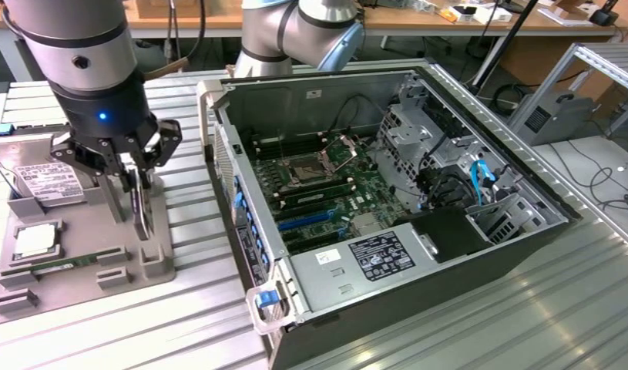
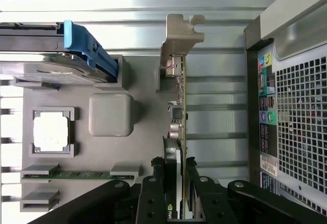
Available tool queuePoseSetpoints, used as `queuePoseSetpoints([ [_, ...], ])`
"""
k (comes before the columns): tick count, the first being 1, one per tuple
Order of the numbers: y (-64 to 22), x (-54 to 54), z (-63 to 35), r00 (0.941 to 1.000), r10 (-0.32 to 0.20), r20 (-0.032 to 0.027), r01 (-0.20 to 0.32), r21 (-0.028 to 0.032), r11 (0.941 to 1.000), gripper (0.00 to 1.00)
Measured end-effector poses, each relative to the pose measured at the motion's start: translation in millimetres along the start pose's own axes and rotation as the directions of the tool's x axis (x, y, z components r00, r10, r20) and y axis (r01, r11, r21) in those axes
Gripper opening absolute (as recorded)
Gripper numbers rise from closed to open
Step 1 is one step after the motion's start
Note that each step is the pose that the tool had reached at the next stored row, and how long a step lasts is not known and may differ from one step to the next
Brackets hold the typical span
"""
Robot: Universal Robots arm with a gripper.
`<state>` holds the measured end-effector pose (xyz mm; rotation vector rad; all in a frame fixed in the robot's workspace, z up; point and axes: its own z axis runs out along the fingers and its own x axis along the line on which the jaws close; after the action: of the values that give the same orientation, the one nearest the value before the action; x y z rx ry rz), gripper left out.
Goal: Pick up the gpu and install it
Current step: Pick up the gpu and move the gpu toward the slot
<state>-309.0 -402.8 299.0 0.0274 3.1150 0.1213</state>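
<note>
Between the fingers [image 2: 153, 196] of my claw [image 1: 132, 210] [image 2: 176, 198] stands the gpu [image 1: 141, 202] [image 2: 180, 98], on edge and upright. My claw is clenched on it, one finger against each flat face, gripping the card near one end. The silvery end bracket [image 2: 179, 35] is at the end of the card farthest from my claw.

Directly beneath my claw lies the grey parts holder [image 1: 149, 266] [image 2: 145, 81]. The lower edge of the gpu is at the holder's surface; I cannot tell whether it is seated there or just clear of it.

On the holder, to the exterior view's left of my claw:
- The hard drive [image 1: 36, 173] [image 2: 46, 73], propped at an angle, with a white label.
- The square silver chip [image 1: 34, 240] [image 2: 51, 133], flat in its recess, nearer the camera than the hard drive.
- A green memory stick [image 1: 72, 264] [image 2: 82, 174], in a slot nearer the camera than the chip.

To the exterior view's right of my claw, just beside the holder, lies the open computer case [image 1: 396, 193] [image 2: 296, 132], with its motherboard [image 1: 314, 185] exposed.

The holder and the case both rest on the ribbed metal table [image 1: 190, 324] [image 2: 153, 9].
</note>
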Motion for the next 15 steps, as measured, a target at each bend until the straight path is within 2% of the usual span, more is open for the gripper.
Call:
queuePoseSetpoints([
  [15,1.5,-0.5,-19.3,1.0,0.0,-0.0001,0.0,-0.0044,1.0,0.27],
])
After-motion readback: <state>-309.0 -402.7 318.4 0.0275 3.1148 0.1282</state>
